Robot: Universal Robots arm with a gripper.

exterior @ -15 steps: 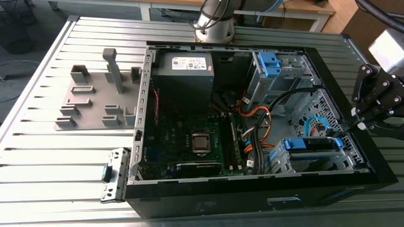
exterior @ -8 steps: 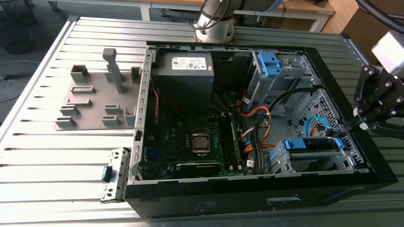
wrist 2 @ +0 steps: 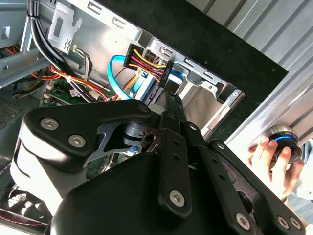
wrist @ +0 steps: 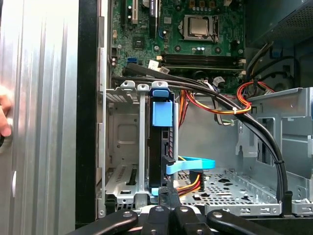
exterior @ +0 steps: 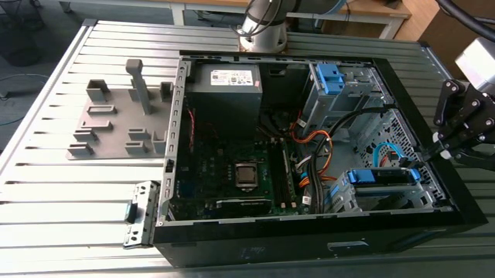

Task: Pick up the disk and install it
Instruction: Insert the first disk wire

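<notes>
Blue-railed silver-metal hard drive (wrist: 157,147) seated in grey metal drive cage (wrist: 117,127), corner of black computer case (exterior: 255,255) — black end effector (wrist: 168,193) narrow, fingers together, by drive's end.

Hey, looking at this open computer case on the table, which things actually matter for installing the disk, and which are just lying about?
Job in hand:
- the disk, standing in the drive cage
- the gripper, close to the disk

Lying about:
- grey fixture plate
- loose metal bracket
- small blue bracket
- grey box with a white sticker
</notes>
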